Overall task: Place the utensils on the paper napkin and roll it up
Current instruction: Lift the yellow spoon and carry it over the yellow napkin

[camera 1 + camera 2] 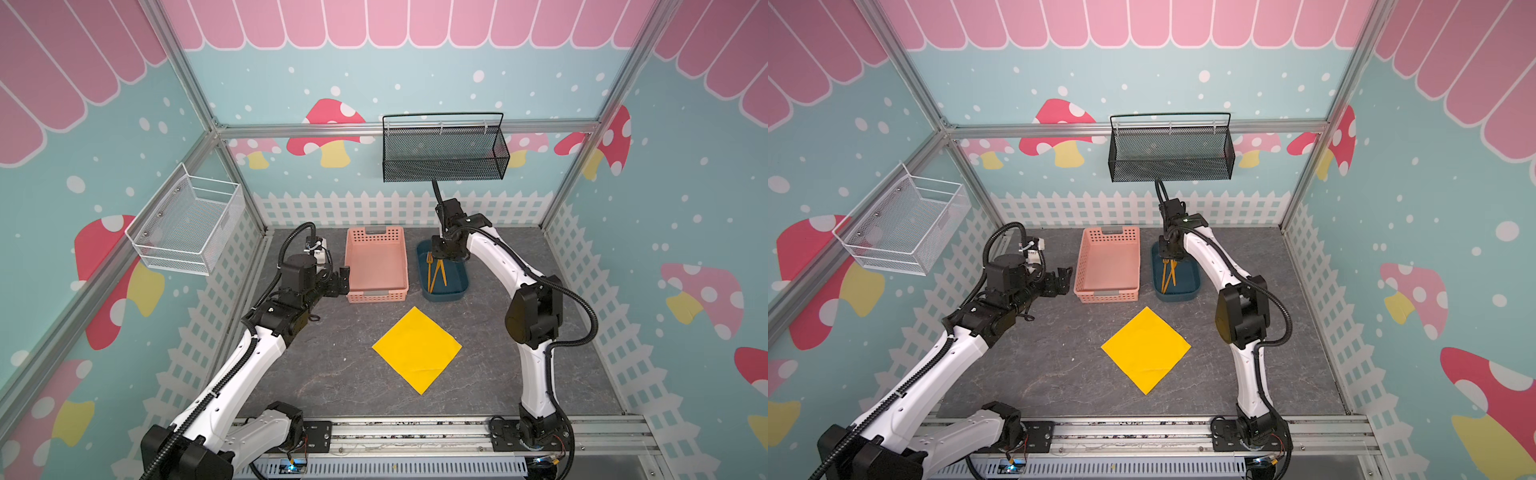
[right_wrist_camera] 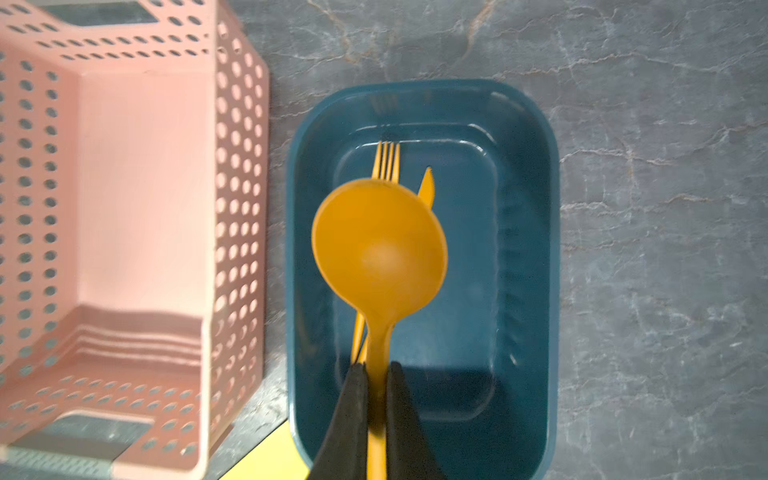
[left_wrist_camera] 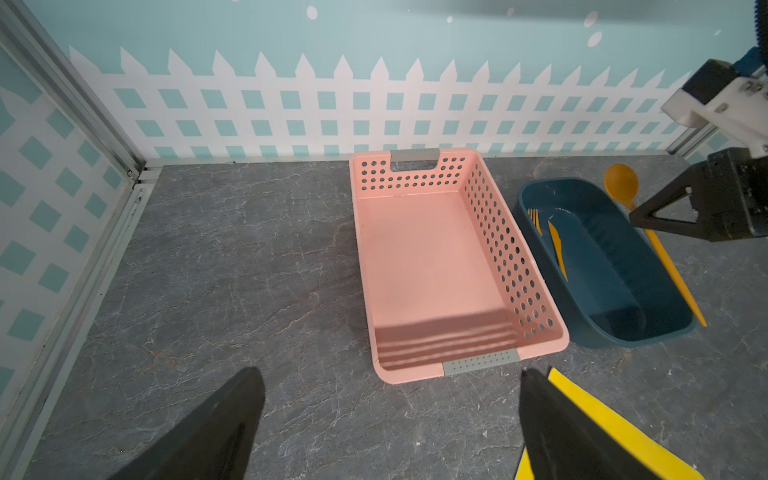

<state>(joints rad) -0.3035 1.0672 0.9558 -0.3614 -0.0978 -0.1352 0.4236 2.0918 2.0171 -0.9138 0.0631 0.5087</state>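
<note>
Holds spoon (image 2: 379, 249) by its handle in R gripper (image 2: 376, 365), fingers pinched tight on either side, bowl fwd, lifted clear above blue tray (image 2: 536, 208). Has fork (image 2: 387, 160) and knife lying flat on tray btm, side by side, both partly hidden under spoon bowl in R wrist view. Hangs L gripper (image 3: 390, 370) w/ fingers spread wide, nothing betw. them, just beside left wall of pink basket (image 3: 432, 257), high over grey table (image 1: 316, 374). Basket and tray: next to each other at back of table, narrow gap betw., basket on left in both top views. Paper napkin (image 1: 417, 350): flat on table, turned diamond-wise, in front of basket and tray, near but apart from both; no utensil on it yet.
</note>
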